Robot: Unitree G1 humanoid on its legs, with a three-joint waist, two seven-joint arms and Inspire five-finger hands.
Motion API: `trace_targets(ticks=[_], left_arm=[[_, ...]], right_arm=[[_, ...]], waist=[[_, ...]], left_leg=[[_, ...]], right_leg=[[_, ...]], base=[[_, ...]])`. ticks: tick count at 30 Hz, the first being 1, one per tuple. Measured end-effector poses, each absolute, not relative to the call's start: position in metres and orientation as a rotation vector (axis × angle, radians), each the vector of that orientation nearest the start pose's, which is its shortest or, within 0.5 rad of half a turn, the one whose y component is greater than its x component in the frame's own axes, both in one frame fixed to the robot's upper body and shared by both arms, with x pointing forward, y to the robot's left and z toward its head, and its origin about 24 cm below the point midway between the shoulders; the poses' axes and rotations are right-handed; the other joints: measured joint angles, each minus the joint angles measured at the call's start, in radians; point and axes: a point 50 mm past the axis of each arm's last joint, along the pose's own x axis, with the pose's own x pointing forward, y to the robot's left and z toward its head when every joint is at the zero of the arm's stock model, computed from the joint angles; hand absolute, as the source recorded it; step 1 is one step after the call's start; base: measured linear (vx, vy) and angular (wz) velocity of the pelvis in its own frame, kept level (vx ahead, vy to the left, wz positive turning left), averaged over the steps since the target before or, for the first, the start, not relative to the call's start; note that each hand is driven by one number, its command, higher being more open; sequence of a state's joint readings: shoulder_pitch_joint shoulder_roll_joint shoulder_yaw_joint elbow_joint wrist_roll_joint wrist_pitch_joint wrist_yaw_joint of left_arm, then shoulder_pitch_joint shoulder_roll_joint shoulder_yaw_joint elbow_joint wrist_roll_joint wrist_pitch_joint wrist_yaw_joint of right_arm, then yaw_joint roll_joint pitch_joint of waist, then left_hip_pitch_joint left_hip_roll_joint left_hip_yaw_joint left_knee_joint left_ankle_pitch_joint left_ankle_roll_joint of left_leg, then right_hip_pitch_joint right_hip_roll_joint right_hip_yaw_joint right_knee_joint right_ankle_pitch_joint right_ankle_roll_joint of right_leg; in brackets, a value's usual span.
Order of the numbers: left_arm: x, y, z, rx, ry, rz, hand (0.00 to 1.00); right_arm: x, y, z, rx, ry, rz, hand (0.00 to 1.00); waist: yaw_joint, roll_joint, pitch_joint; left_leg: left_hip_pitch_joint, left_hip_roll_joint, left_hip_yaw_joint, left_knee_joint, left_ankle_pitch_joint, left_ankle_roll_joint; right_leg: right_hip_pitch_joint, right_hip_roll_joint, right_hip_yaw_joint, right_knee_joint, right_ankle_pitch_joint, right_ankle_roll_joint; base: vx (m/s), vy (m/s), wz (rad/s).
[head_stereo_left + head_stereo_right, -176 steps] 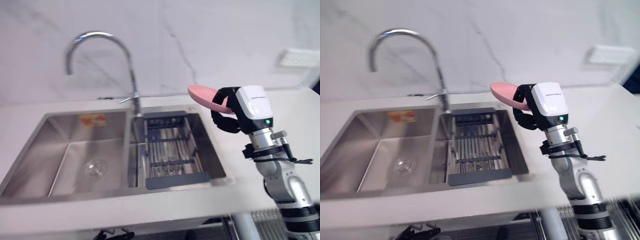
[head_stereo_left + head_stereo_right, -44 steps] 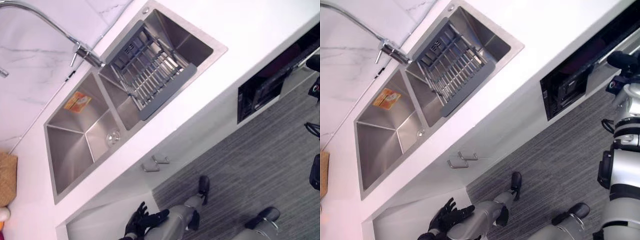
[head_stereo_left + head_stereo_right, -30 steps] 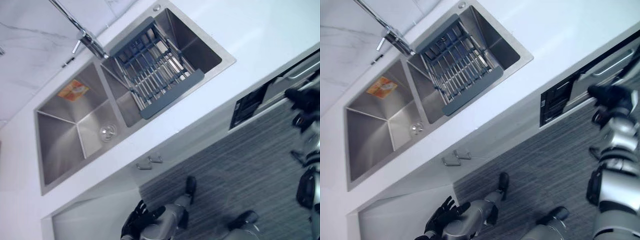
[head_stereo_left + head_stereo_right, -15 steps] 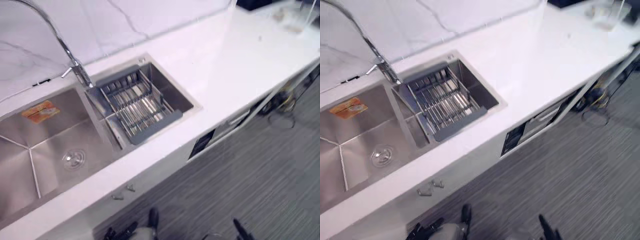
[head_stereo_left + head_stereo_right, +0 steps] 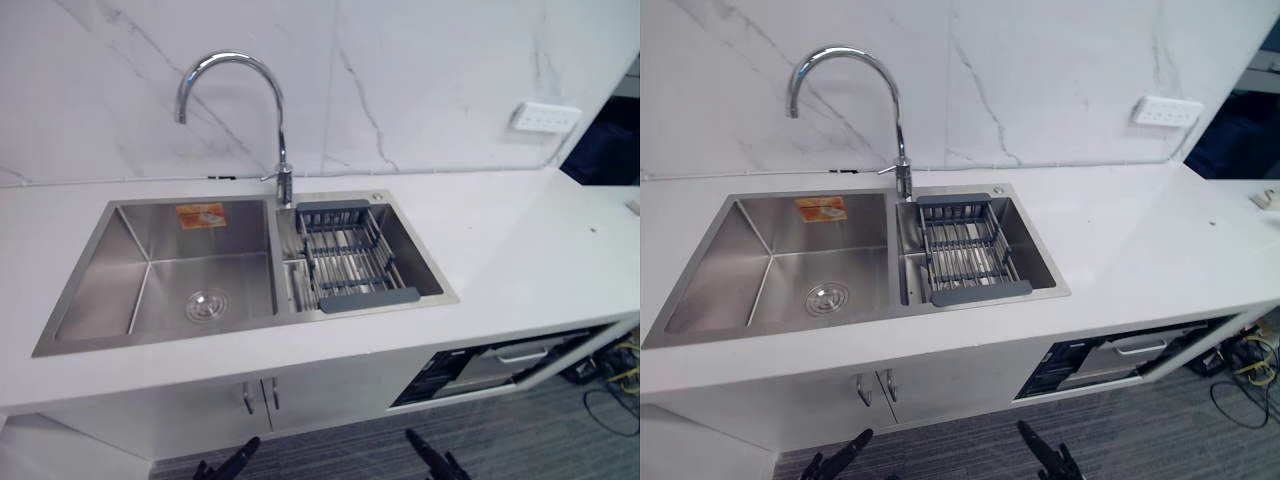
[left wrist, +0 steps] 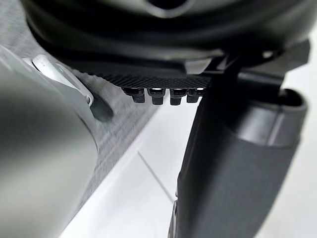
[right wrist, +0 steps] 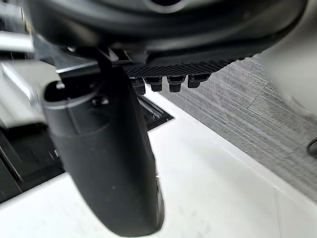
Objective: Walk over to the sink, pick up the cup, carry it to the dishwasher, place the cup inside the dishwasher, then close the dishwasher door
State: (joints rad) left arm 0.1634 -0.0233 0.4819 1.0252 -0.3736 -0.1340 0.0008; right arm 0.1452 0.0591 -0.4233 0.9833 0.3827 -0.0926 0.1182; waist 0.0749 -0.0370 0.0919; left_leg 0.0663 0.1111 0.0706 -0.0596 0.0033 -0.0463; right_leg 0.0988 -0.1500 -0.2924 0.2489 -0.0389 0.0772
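Zero way to tell where the cup is tbh. Double-basin steel sink point(image 5: 150, 290) sits in the white table point(image 5: 520, 250), with a grey drain rack point(image 5: 345, 262) in its right basin and a chrome faucet point(image 5: 283, 150) behind. Dishwasher point(image 5: 1105, 362) under the table, off to the right, has its door closed. Left robot hand point(image 6: 233, 163) and right robot hand point(image 7: 104, 158) hang low by the white cabinet point(image 5: 180, 405), both relaxed, holding nothing.

left hand point(image 6: 233, 163): hanging low, fingers point(image 6: 159, 95) straight, thumb out | right hand point(image 7: 104, 158): hanging low, fingers straight, thumb out
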Motion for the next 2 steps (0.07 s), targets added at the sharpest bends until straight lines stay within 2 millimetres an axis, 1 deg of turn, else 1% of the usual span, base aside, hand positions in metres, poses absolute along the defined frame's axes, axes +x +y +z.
trace_targets(ticks=[1, 2], left_arm=[[0.0539, 0.2113, -0.1628, -0.53, 0.944, 0.751, 1.0], [0.049, 0.2105, -0.1637, -0.53, 0.959, 0.758, 1.0]], right_arm=[[0.078, -0.1884, -0.1607, 0.6, 0.911, -0.544, 1.0], [0.0747, -0.1891, -0.1617, 0.583, 0.936, -0.538, 1.0]], waist=[[-0.001, 0.001, -0.003], [-0.002, 0.007, -0.009]], left_leg=[[0.009, 0.0, 0.006, -0.014, 0.001, -0.001], [0.026, 0.004, 0.014, -0.033, 0.009, -0.005]], right_leg=[[0.009, 0.0, -0.007, -0.009, 0.0, 0.0], [0.028, 0.002, -0.02, -0.023, 0.0, 0.0]], base=[[0.07, -0.07, 0.18], [0.06, -0.056, 0.14]])
